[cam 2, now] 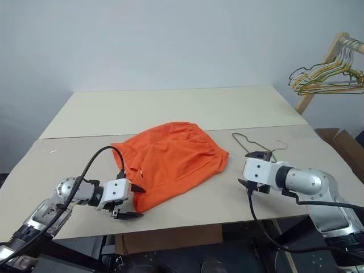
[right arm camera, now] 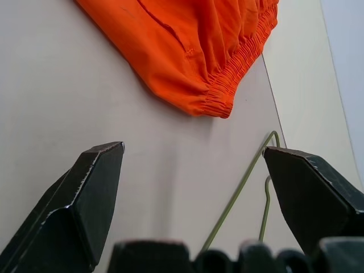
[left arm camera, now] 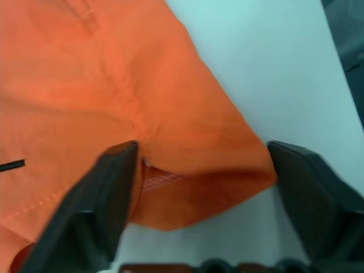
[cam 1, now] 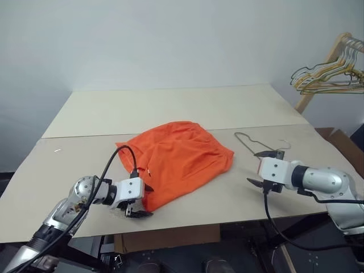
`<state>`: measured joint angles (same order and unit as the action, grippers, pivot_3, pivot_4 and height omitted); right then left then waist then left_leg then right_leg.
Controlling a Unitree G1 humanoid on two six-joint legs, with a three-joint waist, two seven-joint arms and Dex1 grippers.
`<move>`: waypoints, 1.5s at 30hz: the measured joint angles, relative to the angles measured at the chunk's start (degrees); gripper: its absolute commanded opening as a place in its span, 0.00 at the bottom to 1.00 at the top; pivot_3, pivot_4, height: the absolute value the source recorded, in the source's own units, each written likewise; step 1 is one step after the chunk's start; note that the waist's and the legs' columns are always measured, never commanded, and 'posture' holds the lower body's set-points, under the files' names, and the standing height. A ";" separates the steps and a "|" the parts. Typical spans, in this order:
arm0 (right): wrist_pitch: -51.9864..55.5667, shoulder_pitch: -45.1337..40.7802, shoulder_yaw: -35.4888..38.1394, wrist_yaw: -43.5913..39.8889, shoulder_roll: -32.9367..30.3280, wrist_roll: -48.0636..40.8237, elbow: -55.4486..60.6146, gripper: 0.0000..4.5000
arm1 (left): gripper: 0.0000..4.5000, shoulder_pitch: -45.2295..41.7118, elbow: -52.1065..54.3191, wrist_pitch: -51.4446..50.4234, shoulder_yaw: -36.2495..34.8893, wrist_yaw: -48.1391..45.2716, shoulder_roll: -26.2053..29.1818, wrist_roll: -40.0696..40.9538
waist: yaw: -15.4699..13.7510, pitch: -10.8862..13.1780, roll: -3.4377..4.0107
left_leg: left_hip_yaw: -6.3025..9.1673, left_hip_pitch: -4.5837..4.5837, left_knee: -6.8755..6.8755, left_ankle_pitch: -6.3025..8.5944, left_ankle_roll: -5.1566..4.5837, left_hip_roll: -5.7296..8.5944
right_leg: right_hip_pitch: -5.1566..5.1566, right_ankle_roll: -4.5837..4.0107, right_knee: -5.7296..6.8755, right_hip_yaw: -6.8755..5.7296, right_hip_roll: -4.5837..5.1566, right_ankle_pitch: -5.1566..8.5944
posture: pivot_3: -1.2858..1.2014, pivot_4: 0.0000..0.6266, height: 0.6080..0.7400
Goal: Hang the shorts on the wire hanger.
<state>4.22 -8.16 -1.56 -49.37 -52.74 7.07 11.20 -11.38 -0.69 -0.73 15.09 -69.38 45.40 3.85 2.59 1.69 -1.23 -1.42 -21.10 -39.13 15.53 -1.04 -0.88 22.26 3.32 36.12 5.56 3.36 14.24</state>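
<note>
The orange shorts (cam 1: 177, 154) lie crumpled in the middle of the table, gathered waistband (right arm camera: 236, 68) towards the right. My left gripper (cam 1: 143, 201) sits at their near-left corner. In the left wrist view its fingers (left arm camera: 108, 193) stand apart, open, with that hem corner (left arm camera: 199, 176) between them; one finger touches the fabric. The thin wire hanger (cam 1: 247, 141) lies flat on the table just right of the shorts. Just in front of it hovers my right gripper (cam 1: 262, 168), open and empty, pointing towards the shorts and the hanger wire (right arm camera: 239, 190).
A bunch of yellow and green hangers (cam 1: 327, 74) hangs on a wooden rack at the far right. The table (cam 1: 170, 111) is two pale boards with a seam across; its front edge runs just under both grippers. A cardboard box (cam 1: 341, 142) stands past the right edge.
</note>
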 measured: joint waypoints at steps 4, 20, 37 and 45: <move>-0.02 -0.28 -0.07 -0.11 0.13 0.20 -0.43 1.00 | 0.35 0.13 -0.12 1.10 0.34 -0.01 0.07 -0.65 | -0.06 0.00 0.01 | 0.00 0.02 0.00 0.00 0.00 0.00 | -0.01 0.00 0.02 0.00 0.00 0.00 | 0.49 0.00 1.00; -8.17 -8.39 -7.22 2.96 4.08 6.27 -15.17 1.00 | 0.01 5.73 1.76 2.29 -6.65 -0.31 6.65 1.96 | 1.21 0.00 0.02 | 0.00 -0.01 0.10 0.00 0.00 -0.06 | 0.10 -0.04 0.07 0.01 -0.01 0.02 | 0.50 0.00 1.00; -35.46 -21.88 -20.73 12.01 11.02 21.01 -34.57 1.00 | 0.01 17.90 11.94 0.43 -21.68 -0.72 11.45 9.75 | 0.51 0.00 0.01 | 0.01 0.05 0.13 0.01 -0.01 -0.03 | 0.08 -0.07 0.12 0.00 0.05 0.00 | 0.53 0.00 1.00; -42.70 -27.12 -23.39 13.62 11.51 24.39 -43.20 0.79 | 0.00 20.25 14.04 -0.74 -23.48 0.21 11.48 9.78 | -0.03 0.00 0.00 | 0.02 0.10 0.13 0.01 -0.01 -0.05 | 0.05 -0.11 0.15 0.01 0.05 -0.01 | 0.55 0.00 1.00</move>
<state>-38.49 -35.28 -24.95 -35.75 -41.24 31.46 -32.00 8.87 13.35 -1.47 -8.39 -69.17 56.87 13.63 2.56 1.69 -1.23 -1.40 -21.01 -38.99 15.54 -1.05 -0.93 22.31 3.21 36.27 5.57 3.41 14.23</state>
